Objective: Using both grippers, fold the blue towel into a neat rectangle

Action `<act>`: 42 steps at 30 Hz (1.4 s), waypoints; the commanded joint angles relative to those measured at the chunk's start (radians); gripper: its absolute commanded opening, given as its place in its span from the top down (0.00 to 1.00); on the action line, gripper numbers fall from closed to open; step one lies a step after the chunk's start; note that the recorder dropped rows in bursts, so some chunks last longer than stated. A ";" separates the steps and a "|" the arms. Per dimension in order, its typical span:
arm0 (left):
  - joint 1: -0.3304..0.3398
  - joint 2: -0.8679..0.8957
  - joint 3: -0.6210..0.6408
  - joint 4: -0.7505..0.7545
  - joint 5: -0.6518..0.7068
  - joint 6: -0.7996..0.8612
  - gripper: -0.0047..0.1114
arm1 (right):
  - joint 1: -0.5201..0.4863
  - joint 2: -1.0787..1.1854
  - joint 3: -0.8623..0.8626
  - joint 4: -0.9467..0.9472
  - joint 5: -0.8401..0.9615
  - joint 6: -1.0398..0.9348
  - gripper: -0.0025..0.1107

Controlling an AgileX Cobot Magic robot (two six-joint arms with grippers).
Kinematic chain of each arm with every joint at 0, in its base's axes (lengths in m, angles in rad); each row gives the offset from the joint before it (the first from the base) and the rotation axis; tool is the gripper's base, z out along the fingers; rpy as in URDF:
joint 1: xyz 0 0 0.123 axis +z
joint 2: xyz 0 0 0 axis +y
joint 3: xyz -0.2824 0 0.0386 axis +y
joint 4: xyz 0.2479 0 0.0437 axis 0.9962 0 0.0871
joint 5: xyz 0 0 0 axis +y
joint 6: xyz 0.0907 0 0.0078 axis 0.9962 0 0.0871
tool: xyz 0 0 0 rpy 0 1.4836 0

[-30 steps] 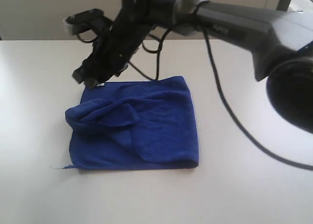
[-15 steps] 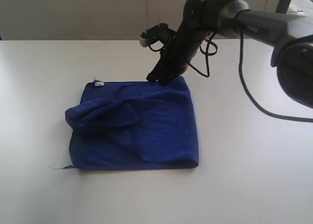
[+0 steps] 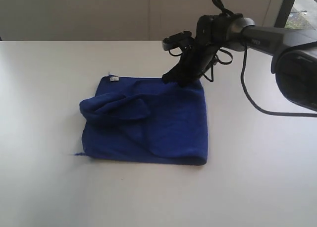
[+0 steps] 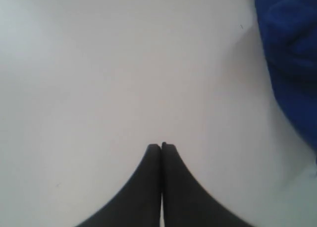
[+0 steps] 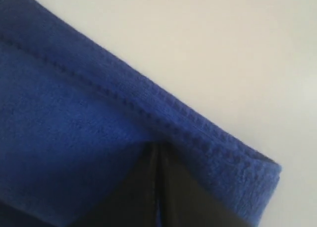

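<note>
The blue towel [image 3: 148,123] lies folded on the white table [image 3: 44,98], with a rumpled fold [image 3: 116,108] across its left part and a small white tag [image 3: 114,79] at its far left corner. My right gripper [image 3: 174,80] reaches in from the right. It is shut, and its tips rest on the towel's far edge near the right corner. In the right wrist view the closed right gripper [image 5: 157,146] sits on flat blue towel [image 5: 74,113] just inside the stitched hem [image 5: 198,123]. My left gripper [image 4: 161,145] is shut over bare table, beside the towel [image 4: 292,63]. It is out of the exterior view.
A loose thread [image 3: 77,154] sticks out at the towel's near left corner. The right arm and its black cable [image 3: 252,98] stretch over the table's right side. A wall runs behind the table's far edge [image 3: 74,40].
My right gripper swung from the towel's far left corner to its far right edge and shut. The whole towel has since slid a little to the right.
</note>
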 commanded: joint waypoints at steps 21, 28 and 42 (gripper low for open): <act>-0.007 -0.009 0.009 -0.010 0.008 0.003 0.96 | -0.020 -0.201 0.027 0.073 0.400 -0.345 0.98; -0.007 -0.009 0.009 -0.010 0.008 0.003 0.96 | 0.035 -0.119 0.030 0.235 0.400 -0.499 0.98; -0.007 -0.009 0.009 -0.010 0.008 0.003 0.96 | 0.165 0.010 0.030 0.183 0.370 -0.231 0.98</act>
